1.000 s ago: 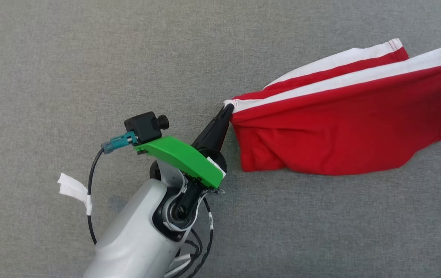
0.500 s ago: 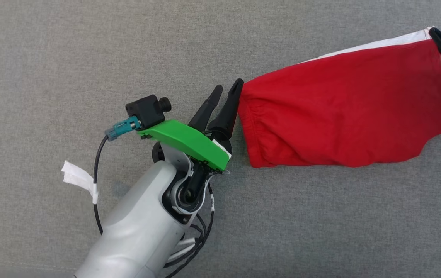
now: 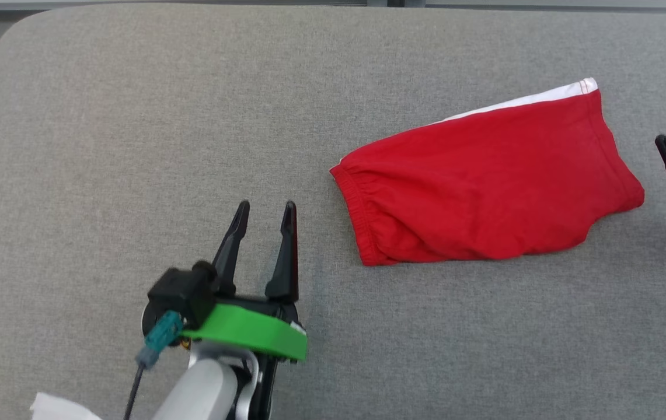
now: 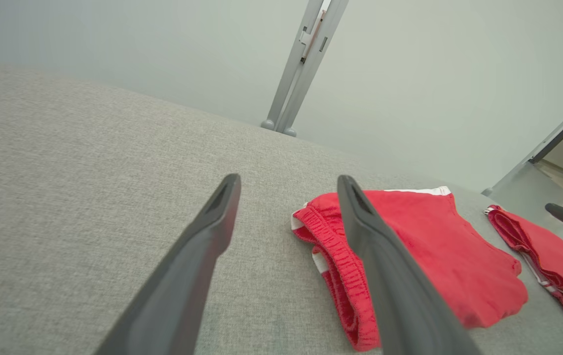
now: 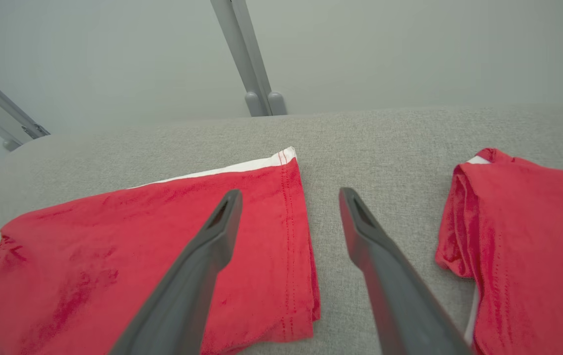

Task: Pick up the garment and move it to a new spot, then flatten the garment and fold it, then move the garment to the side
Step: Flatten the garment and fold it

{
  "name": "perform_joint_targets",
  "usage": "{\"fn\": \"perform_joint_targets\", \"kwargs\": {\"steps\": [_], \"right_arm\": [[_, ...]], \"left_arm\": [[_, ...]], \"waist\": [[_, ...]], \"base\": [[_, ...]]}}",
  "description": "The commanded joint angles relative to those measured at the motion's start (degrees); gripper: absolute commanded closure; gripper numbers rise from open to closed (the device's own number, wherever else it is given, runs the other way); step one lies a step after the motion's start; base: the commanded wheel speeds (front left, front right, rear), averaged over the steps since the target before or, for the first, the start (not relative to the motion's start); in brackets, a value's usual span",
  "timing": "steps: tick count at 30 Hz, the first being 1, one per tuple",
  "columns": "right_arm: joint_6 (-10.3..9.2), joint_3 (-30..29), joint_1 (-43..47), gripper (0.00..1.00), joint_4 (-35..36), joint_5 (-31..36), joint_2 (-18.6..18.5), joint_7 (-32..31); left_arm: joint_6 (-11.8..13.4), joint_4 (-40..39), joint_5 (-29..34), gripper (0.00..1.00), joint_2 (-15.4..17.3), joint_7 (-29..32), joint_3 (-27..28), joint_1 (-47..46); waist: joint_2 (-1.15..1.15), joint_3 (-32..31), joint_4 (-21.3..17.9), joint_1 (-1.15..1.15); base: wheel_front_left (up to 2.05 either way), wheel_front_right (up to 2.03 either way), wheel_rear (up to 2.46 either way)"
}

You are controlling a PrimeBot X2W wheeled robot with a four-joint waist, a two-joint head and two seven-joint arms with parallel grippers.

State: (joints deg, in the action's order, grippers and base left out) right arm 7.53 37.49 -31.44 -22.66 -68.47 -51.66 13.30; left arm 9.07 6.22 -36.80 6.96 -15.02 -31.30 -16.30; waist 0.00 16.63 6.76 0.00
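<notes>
Garment: I see the red shorts (image 3: 484,181) lying folded and flat on the grey padded surface (image 3: 134,116). They sit right of the middle in my head view, slanted so that the right end lies farther away than the left.
Garment details: the gathered waistband faces left and the stitched hem faces right. A white stripe runs along the far edge.
Left gripper: my left gripper (image 3: 267,207) stands to the near left of the shorts and clear of the cloth. Its fingers are spread wide with nothing between them, and they point away from me.
Left wrist view: I look past both fingers at the waistband end, where a white layer shows inside the fold.
Right gripper: my right gripper (image 5: 290,197) is spread wide too and holds nothing. In the head view one of its dark fingers shows at the right edge, near the hem end of the shorts and apart from it.
Right wrist view: the gap between the fingers looks onto the hem end of the shorts and, to its right, bare grey surface, with a second red garment (image 5: 523,236) farther right.
Second garment: it lies folded to the right of the shorts, near them but not touching.
Left wrist hardware: a green bracket (image 3: 245,335) carries a black camera (image 3: 178,291) with a teal plug (image 3: 160,335).
Background: grey metal posts (image 5: 251,59) stand beyond the far edge of the surface.
</notes>
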Motion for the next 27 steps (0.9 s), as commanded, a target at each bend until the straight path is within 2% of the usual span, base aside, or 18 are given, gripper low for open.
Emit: {"fn": "perform_joint_targets", "kwargs": {"steps": [1, 5, 9, 14, 19, 25, 26, 27], "right_arm": [[-0.10, -0.95, 2.50, 0.00, -1.04, 0.50, -0.03, 0.96], [-0.09, -3.59, 6.53, 0.00, -4.96, 1.56, 1.68, 1.64], [-0.09, -5.02, 5.66, 0.00, -9.47, 3.62, 3.50, 1.21], [-0.09, -3.69, 1.04, 0.00, -17.53, 9.05, 5.29, -3.29], [-0.10, -1.41, -2.87, 0.00, -25.43, 13.37, 9.51, -6.74], [-0.12, 1.18, -5.08, 0.00, -35.34, 18.36, 14.02, -8.18], [-0.11, 1.37, -5.36, 0.20, -36.41, 18.67, 14.71, -8.09], [-0.11, 1.41, -5.64, 0.56, -37.37, 18.70, 15.69, -8.17]], "left_arm": [[0.62, -2.05, 4.08, 0.00, -0.76, -0.15, 1.31, 3.62], [0.55, -5.87, 12.26, 0.00, -2.58, -0.16, 3.48, 10.74], [-0.01, -7.27, 17.05, 0.00, -3.66, -0.17, 3.38, 14.14], [-1.28, -7.91, 18.39, 0.00, -4.03, -0.16, 1.90, 14.89], [-0.43, -8.36, 17.19, 0.00, -4.02, -0.17, 0.12, 14.24], [0.13, -8.05, 17.11, 0.00, -4.03, -0.17, -1.18, 13.90], [0.10, -7.98, 17.14, 0.00, -4.03, -0.17, -1.29, 13.82], [0.18, -7.88, 17.19, 0.00, -4.03, -0.17, -1.36, 13.75]], "waist": [[0.00, -2.31, 0.42, 0.00], [0.00, -2.96, 2.68, 0.00], [0.00, -2.57, 5.53, 0.00], [0.00, -1.52, 9.01, 0.00], [0.00, -0.99, 11.16, 0.00], [0.00, -1.02, 11.76, 0.00], [0.00, -1.03, 11.73, 0.00], [0.00, -1.07, 11.62, 0.00]], "base": [[0.00, 0.00, 0.00], [0.00, 0.00, 0.00], [0.00, 0.00, 0.00], [0.00, 0.00, 0.00], [0.00, 0.00, 0.00], [0.00, 0.00, 0.00], [0.00, 0.00, 0.00], [0.00, 0.00, 0.00]]}}
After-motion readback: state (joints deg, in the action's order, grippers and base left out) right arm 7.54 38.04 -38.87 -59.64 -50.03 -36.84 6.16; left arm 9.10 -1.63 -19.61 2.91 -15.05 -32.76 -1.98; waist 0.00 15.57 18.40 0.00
